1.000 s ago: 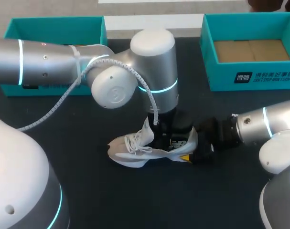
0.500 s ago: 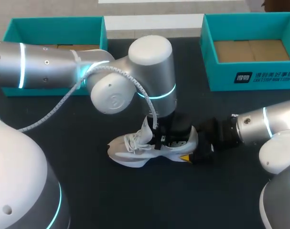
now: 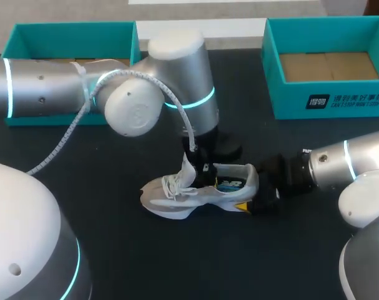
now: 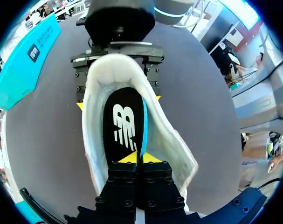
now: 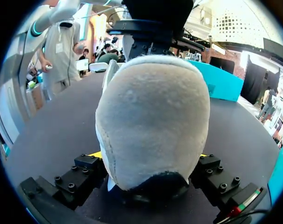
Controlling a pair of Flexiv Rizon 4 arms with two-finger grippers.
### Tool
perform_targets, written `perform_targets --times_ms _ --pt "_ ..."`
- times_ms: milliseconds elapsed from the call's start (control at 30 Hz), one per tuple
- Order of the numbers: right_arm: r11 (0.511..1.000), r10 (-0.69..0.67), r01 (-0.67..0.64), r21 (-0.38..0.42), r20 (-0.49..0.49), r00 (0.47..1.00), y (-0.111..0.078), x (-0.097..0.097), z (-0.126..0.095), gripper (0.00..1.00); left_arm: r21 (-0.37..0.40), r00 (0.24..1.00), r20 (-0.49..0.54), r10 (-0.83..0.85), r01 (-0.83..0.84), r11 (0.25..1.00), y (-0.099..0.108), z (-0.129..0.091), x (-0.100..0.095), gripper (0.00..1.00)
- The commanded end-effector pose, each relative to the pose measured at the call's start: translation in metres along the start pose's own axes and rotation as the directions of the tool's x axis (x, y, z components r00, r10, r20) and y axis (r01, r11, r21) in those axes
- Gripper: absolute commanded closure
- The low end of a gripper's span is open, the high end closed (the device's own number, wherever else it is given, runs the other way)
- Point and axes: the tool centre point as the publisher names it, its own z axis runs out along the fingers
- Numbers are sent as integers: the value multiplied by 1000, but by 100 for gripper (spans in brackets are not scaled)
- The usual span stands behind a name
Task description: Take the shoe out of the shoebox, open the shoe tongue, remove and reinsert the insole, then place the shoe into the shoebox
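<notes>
Tabletop [image 3: 114,250] bears shoe [image 3: 170,200], left claw [image 4: 140,161] pinching insole [image 4: 120,126].

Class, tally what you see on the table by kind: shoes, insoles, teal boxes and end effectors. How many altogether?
Shoe: 1
Insole: 1
Teal boxes: 2
End effectors: 2 (left end effector, right end effector)
Total: 6

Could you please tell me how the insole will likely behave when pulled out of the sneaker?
The insole looks thin, one edge curling up, so it will probably flex and droop. The sneaker seems light; the right hand clamping its heel should stop it tipping.
</notes>
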Motion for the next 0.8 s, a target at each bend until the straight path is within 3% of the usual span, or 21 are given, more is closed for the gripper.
perform_targets --times_ms 33,433,800 --pt "1000 1 -1 4 0 1000 0 -1 0 100 71 998 -63 0 4 998 10 -16 5 100" --pt "1000 1 -1 4 0 1000 0 -1 0 100 162 991 -81 -103 115 980 30 -37 5 100" --pt "1000 1 -1 4 0 1000 0 -1 0 100 281 996 -75 -57 76 957 -1 -66 7 100"
